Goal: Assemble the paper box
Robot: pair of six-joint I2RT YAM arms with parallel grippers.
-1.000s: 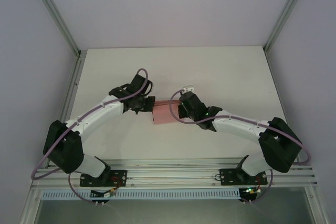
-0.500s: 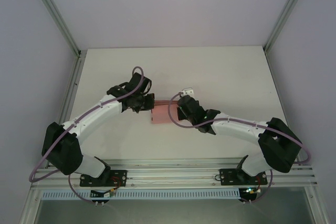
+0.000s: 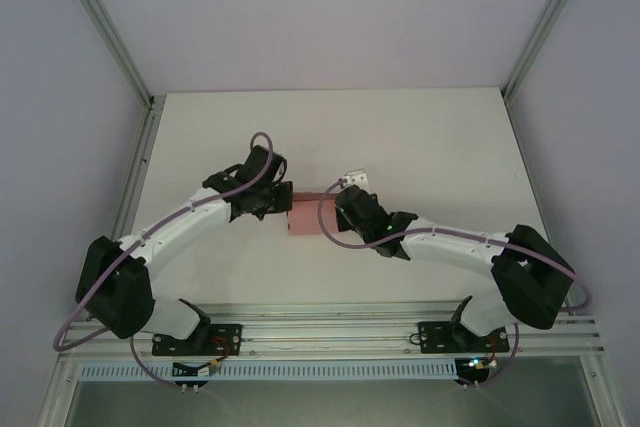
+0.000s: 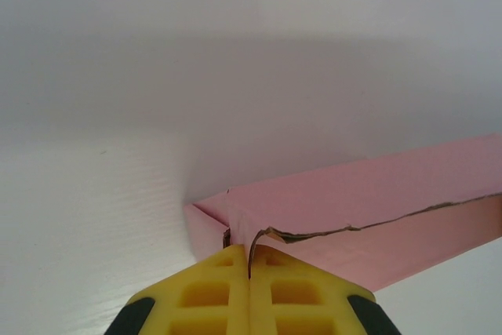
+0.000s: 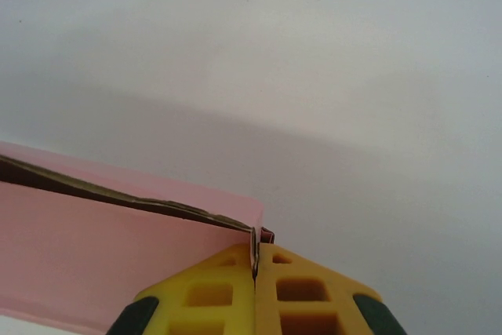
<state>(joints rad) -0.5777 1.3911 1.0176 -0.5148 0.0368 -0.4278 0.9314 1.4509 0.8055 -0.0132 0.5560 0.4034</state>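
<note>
As we log it: paper box [image 3: 303,221], between left pincer [image 4: 251,256] and right pincer [image 5: 255,256], both clamped on its edges.

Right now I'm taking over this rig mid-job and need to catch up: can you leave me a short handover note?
Grippers: the left gripper is shut on a card edge at the left end of the pink thin-card paper box. The right gripper is shut on an edge at its right end.
Location: the box is around the middle of the white table, between both grippers.
Done: the card is folded up, with a long side panel raised.
Left: I cannot tell if the ends are tucked; probably the remaining flaps need closing.
</note>
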